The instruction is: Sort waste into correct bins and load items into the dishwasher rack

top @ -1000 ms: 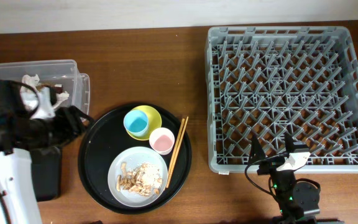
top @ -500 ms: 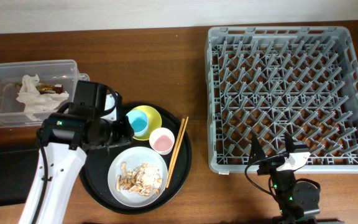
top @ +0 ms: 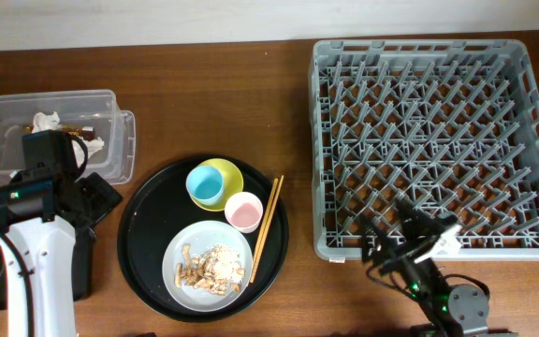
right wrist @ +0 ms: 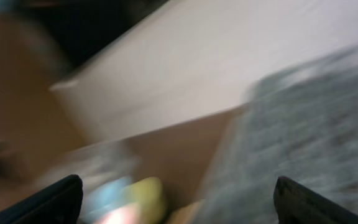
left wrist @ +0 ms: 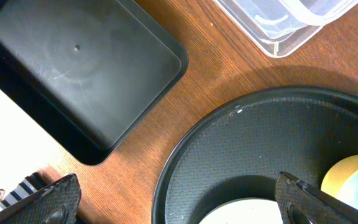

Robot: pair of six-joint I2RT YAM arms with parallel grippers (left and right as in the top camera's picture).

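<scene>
Brown wooden table [top: 251,94]. My left pincer [left wrist: 179,196] hangs wide open and empty at the round black tray's [top: 148,243] left rim. The tissue [top: 45,122] sits in the tub [top: 110,103] to its left. Right of it, my right pincer [right wrist: 176,199] is moving fast, open.

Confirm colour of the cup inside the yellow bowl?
Light blue cup, clearest in the overhead view.

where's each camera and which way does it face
overhead: fixed above the table, straight down on the dishwasher rack, round black tray and clear tub; left arm and right arm show.
left wrist: on the left arm, facing down at the flat black tray and round tray's edge; open left end effector at bottom.
right wrist: blurred, facing across the table, rack at right; right end effector open.
shared: overhead and left wrist both see the clear tub.
</scene>
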